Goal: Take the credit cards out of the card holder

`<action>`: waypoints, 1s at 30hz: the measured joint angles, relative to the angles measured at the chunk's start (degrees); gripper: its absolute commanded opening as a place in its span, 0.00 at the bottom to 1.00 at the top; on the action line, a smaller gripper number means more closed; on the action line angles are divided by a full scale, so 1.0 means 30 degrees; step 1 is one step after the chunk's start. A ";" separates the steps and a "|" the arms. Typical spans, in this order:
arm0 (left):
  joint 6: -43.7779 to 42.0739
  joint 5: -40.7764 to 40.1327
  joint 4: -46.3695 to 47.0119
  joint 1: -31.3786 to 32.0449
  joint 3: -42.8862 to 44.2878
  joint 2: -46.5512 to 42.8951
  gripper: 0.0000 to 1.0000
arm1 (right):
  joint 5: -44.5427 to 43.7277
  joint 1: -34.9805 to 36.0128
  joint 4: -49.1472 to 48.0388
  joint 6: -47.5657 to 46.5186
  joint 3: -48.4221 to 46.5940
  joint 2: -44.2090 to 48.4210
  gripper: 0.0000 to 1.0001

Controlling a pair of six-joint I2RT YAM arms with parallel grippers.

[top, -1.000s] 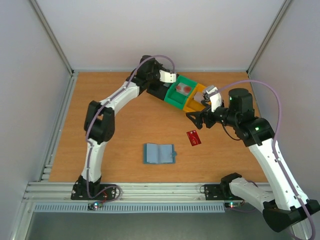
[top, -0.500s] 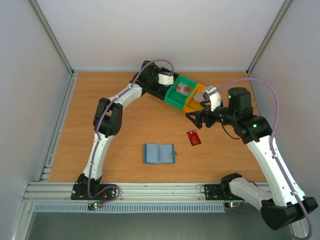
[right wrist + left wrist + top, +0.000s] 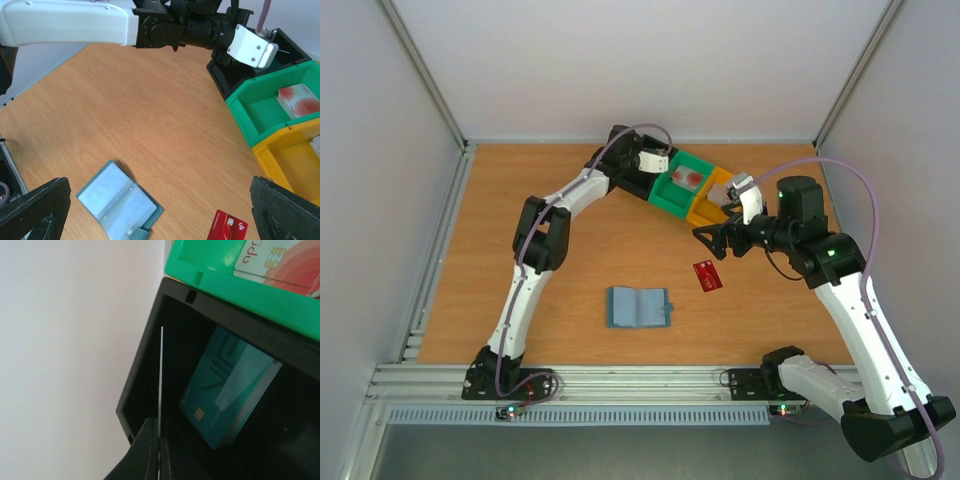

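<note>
The light blue card holder [image 3: 638, 307] lies open and flat on the table, also seen in the right wrist view [image 3: 120, 202]. A dark red credit card [image 3: 708, 275] lies to its right, face up [image 3: 227, 226]. My left gripper [image 3: 640, 170] hangs over the black bin [image 3: 142, 380], shut [image 3: 160, 424] on a thin credit card [image 3: 161, 370] seen edge-on. A teal credit card [image 3: 227, 390] leans inside that bin. My right gripper [image 3: 713, 238] hovers open above the table [image 3: 160, 200], holding nothing, just beyond the red card.
A green bin [image 3: 680, 188] with a pink and white card [image 3: 300, 100] adjoins the black bin. An orange bin [image 3: 712, 203] follows on its right. Grey walls and a metal rail border the wooden table [image 3: 549, 299].
The left arm's elbow has swung right and stretched further towards the black bin; its gripper stays over the bin. The right arm, holder and red card have not moved.
</note>
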State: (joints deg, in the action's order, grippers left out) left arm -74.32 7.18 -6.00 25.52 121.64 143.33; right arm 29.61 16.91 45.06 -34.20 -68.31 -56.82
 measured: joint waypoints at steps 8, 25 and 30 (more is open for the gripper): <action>-0.0823 -0.1537 -0.0109 0.0488 0.0721 0.1173 0.00 | 0.0153 -0.0022 0.0146 -0.0124 0.0000 0.0233 0.99; -0.0146 -0.1661 -0.1231 0.0466 0.2382 0.2149 0.65 | 0.0889 -0.0066 0.0146 -0.0182 0.0124 0.0576 0.99; 0.0226 -0.1115 -0.2237 0.0415 0.2637 0.2127 0.72 | 0.1144 -0.0066 0.0153 -0.0219 0.0124 0.0685 0.99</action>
State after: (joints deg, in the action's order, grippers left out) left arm -73.65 3.84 -12.71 26.76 129.56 149.71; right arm 33.04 16.71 45.52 -34.85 -67.94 -54.76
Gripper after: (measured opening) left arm 0.688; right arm 0.986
